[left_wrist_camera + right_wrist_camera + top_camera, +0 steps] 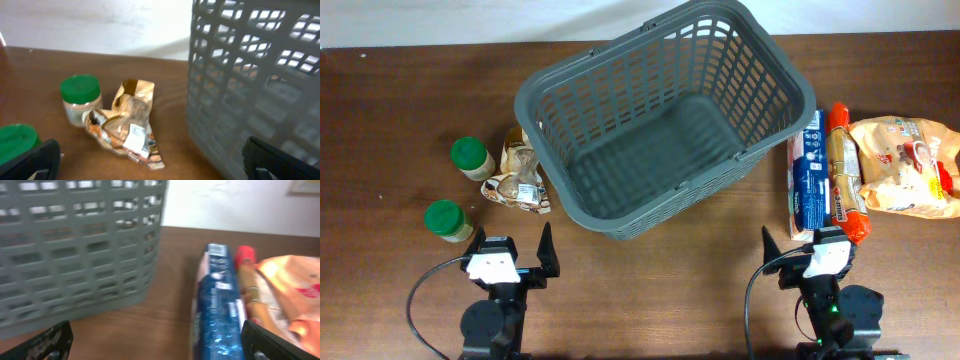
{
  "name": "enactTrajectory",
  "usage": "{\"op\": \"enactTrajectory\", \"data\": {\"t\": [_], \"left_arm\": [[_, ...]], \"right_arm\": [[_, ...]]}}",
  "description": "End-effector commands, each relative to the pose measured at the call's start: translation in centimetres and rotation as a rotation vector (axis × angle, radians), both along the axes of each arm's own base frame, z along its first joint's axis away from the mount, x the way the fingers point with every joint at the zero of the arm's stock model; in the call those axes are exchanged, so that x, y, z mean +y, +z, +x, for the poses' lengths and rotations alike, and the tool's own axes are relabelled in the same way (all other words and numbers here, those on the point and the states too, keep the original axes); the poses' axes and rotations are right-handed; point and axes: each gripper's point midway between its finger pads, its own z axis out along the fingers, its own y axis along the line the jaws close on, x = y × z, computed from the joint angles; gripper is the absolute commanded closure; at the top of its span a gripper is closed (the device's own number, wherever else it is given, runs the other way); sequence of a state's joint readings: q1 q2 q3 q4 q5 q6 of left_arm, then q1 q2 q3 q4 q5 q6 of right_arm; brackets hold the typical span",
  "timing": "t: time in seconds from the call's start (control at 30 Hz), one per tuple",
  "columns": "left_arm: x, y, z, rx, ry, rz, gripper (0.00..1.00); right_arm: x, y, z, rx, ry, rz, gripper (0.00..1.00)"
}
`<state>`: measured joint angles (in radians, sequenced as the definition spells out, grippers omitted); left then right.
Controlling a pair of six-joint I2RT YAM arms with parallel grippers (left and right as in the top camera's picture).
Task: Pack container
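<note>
L gripper [512, 240], R gripper [807, 242] being held spread, empty. Just ahead of R gripper, blue pack [808, 170] is lying lengthwise away; basket [665, 205] left of it.

Blk arms [492, 322], white wrist blocks [492, 263], blk claw fingers [547, 248], looped blk cables [413, 300], green LED [833, 309] on R.

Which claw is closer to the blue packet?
Right. The right claw sits at the near end of the blue packet; the left claw is far off, beyond the basket.
</note>
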<state>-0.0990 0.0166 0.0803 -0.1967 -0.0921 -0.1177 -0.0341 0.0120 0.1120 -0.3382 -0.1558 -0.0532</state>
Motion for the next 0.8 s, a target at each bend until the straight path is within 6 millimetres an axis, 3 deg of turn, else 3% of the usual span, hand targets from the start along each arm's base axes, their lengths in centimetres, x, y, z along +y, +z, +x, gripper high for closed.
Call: {"op": "enactTrajectory", "data": {"t": [0.0, 0.1, 0.2, 0.37, 0.47, 0.5, 0.53, 0.6, 0.73, 0.77], "left_arm": [[-2.0, 2.2, -0.3, -0.056, -0.114, -0.024, 0.01], [-2.0, 6.4, -1.2, -0.103, -0.119, -0.026, 0.01], [0.1, 12.0, -2.4, -0.108, -0.006, -0.016, 0.01], [0.7, 20.3, -1.7, -0.021, 0.032, 0.003, 0.01], [-0.2, 22.6, 0.0, 0.128, -0.008, 0.015, 0.01], [-0.8, 23.2, 0.8, 0.184, -0.043, 0.012, 0.01], [-2.3, 24.2, 2.0, 0.266, -0.12, -0.001, 0.01], [-3.7, 25.0, 2.8, 0.322, -0.195, 0.001, 0.01], [-5.7, 26.5, 4.1, 0.43, -0.307, -0.021, 0.01], [-7.2, 27.1, 4.4, 0.445, -0.385, -0.052, 0.01]], "right_arm": [[1.6, 2.9, -0.9, -0.017, 0.089, 0.03, 0.01], [1.6, 6.0, -1.5, 0.003, 0.094, 0.006, 0.01], [1.5, 10.2, -1.4, 0.045, 0.107, -0.056, 0.01], [0.1, 17.1, 0.7, 0.283, 0.047, -0.079, 0.01], [0.1, 21.0, 2.4, 0.378, 0.054, -0.071, 0.01], [0.1, 21.8, 2.8, 0.389, 0.057, -0.069, 0.01], [0.2, 24.1, 3.5, 0.418, 0.055, -0.044, 0.01], [0.2, 25.9, 4.0, 0.43, 0.037, 0.0, 0.01], [2.2, 29.4, 4.6, 0.452, 0.098, 0.149, 0.01], [3.2, 30.4, 4.9, 0.44, 0.158, 0.176, 0.01]]}}
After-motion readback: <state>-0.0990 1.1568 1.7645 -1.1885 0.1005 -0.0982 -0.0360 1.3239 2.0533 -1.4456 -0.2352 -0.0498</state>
